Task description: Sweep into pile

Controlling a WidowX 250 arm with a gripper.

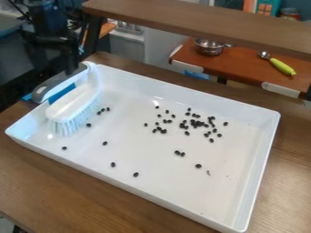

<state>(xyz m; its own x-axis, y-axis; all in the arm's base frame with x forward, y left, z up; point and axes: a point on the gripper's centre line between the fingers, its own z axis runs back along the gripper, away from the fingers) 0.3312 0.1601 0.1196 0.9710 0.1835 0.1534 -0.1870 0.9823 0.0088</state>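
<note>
The black gripper (72,63) is at the upper left, coming down to the grey-and-white handle of the brush, at the tray's back left corner. The brush (74,102) has a white body and pale bristles, and it rests in the left end of the white tray (188,219). Black beans (197,123) lie on the tray floor, most of them clustered right of centre. Several more are scattered singly: a few beside the bristles, others toward the front wall, and a pair (180,153) in front of the cluster.
A wooden table (79,191) carries the tray. Behind it, a wooden shelf board (200,20) crosses the top of the view. Beyond are a reddish-brown surface (243,68) with a metal pot (209,47) and a green-handled utensil (282,67).
</note>
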